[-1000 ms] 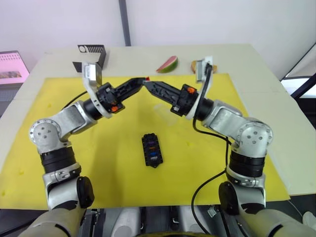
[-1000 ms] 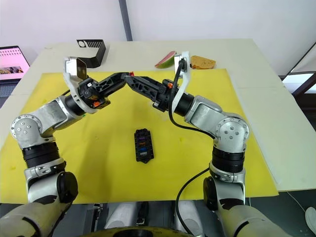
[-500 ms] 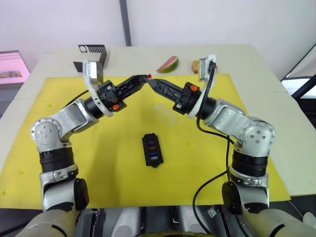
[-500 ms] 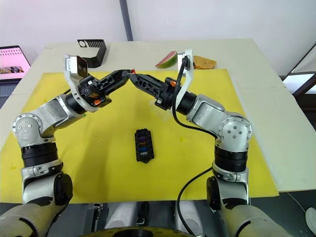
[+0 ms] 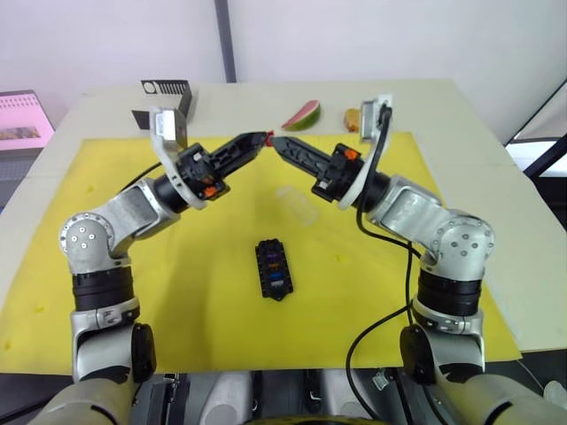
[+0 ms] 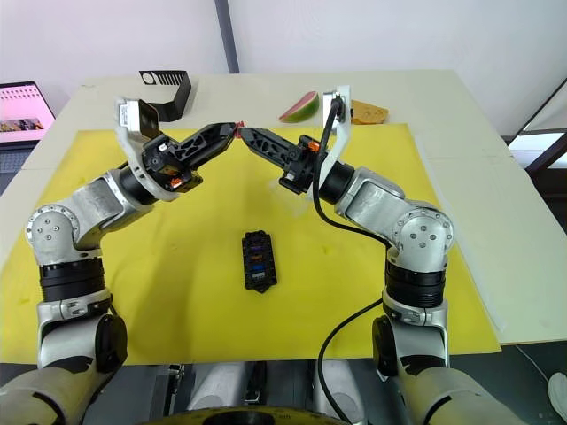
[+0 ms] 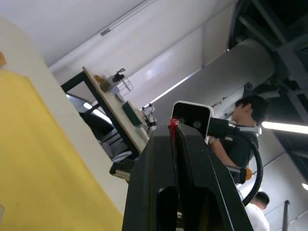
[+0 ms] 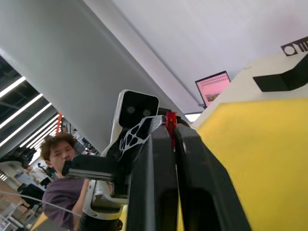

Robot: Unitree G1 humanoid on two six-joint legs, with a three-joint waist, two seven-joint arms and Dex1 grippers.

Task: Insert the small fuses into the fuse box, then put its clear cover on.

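Observation:
The black fuse box [image 5: 275, 268] lies in the middle of the yellow mat [image 5: 177, 301] with several coloured fuses in its slots. Both grippers are raised above the mat's far half, tip to tip. My left gripper [image 5: 261, 137] is shut on a small red fuse [image 5: 267, 135], which also shows at its fingertips in the left wrist view [image 7: 172, 124]. My right gripper [image 5: 278, 142] is shut on that same fuse. The clear cover [image 5: 299, 204] lies flat on the mat under my right forearm, faint against the yellow.
A larger black box with a slotted side [image 5: 165, 96] stands at the far left of the table. A watermelon slice [image 5: 301, 115] and a piece of bread [image 6: 368, 112] lie beyond the mat. A pink screen [image 5: 22, 115] sits far left. A person [image 8: 60, 192] is nearby.
My right gripper has closed on the red fuse at the left gripper's tip. The red fuse stayed at the left gripper's tip, which rose slightly.

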